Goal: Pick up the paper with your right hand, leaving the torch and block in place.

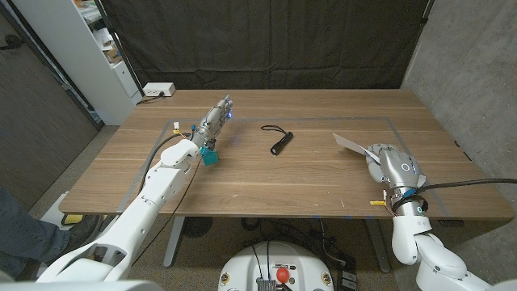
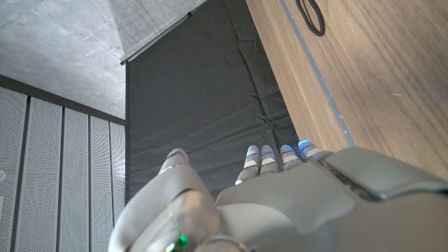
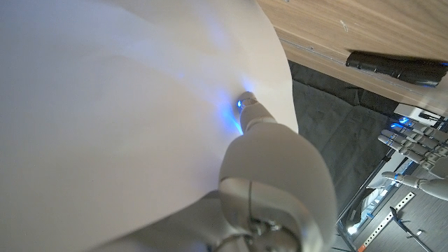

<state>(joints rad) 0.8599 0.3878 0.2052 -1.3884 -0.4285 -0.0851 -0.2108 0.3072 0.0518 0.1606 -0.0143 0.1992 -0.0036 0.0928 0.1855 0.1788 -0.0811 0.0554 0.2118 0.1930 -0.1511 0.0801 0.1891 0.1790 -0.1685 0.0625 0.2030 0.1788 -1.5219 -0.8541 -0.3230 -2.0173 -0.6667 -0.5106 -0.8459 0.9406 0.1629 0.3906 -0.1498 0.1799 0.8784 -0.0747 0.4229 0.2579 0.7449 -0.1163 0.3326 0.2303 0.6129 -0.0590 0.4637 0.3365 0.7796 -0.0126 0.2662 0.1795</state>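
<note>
Right hand point(image 1: 391, 164) fingers point(image 3: 260, 129) press against the paper point(image 3: 119, 112), holding it.

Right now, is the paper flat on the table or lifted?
Partly lifted, at least. In the head view the paper tilts up from the right hand; the right wrist view shows a finger pressed against the sheet.

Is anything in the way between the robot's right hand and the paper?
No, nothing visible. The right hand is already at the paper, and in the right wrist view a finger touches the sheet. The torch and the block lie off toward the left hand.
</note>
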